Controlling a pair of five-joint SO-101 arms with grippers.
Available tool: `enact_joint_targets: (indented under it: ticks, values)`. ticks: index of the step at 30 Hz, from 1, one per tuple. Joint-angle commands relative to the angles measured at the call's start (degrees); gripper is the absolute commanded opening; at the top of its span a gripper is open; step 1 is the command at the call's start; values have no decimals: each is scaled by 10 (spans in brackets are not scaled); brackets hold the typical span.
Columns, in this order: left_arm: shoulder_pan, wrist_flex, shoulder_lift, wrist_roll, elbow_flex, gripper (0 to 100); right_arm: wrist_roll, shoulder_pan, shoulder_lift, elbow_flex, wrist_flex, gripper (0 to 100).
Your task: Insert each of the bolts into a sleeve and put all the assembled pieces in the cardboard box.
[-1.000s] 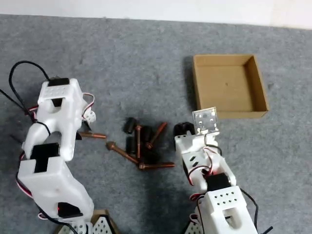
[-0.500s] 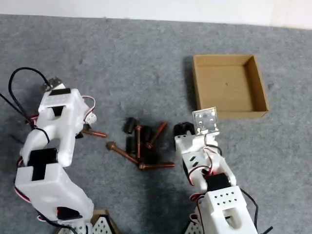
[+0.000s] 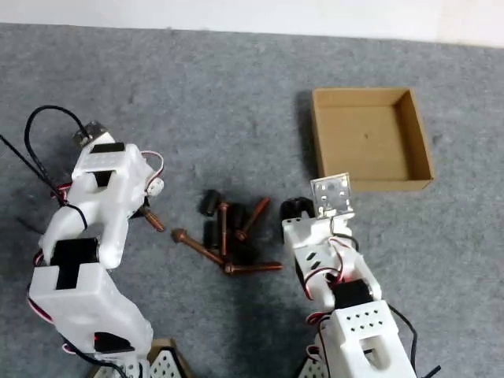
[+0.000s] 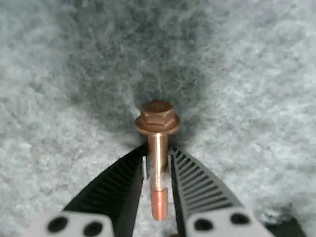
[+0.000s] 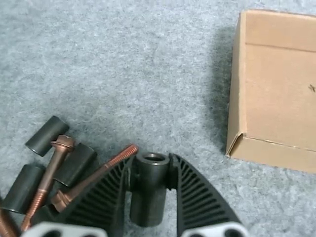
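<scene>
1. Left gripper [image 4: 158,159] clenched on bolt [image 4: 157,148]: narrow gap, pads pinching the plain shank, hex head jutting past the tips, threaded end tucked back between the fingers. Left of centre in the high view, low over the grey mat [image 3: 236,94].
2. Right gripper [image 5: 150,163] closed as well, around sleeve [image 5: 148,192], open bore facing out past the tips. Lower middle of the high view, just right of the pile [image 3: 228,228] of loose bolts and sleeves.
3. Step in hand, by the look of it: bring bolt and sleeve together and mate them.
4. Mind the orientation first: head leading, thread end behind the grip. Probably calls for a turn or a regrasp so the thread end meets the bore.
5. Line up both axes before pushing; approach slowly, straight along the bore, never at a slant.
6. Hold the sleeve firm and steady; let the bolt do the travelling.
7. Stay above the pile to avoid knocking loose parts.
8. Box [image 3: 315,142] at upper right of the high view, well apart from both grippers; save that trip until the bolt seats.
</scene>
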Motion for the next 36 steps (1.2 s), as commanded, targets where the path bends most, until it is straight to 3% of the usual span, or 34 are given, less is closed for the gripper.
enact_joint_targets:
  ticks: [1,8,14,26,31,36]
  values:
    - [-5,-10,-1,2,0,6,5,3,-13,-6,-18,4]
    - [8,-5,-122,-57,-2,4,5,3,-13,-2,-19,4]
    - [7,35,-372,-59,69,4,4,2,-16,-2,-19,5]
    - [24,31,-865,-59,332,4,3,2,-16,-2,-19,5]
    - [77,27,-1018,-96,411,4,4,-58,-16,-1,-19,5]
    - [95,-39,-1147,-98,505,4,5,-100,-16,-1,-19,5]
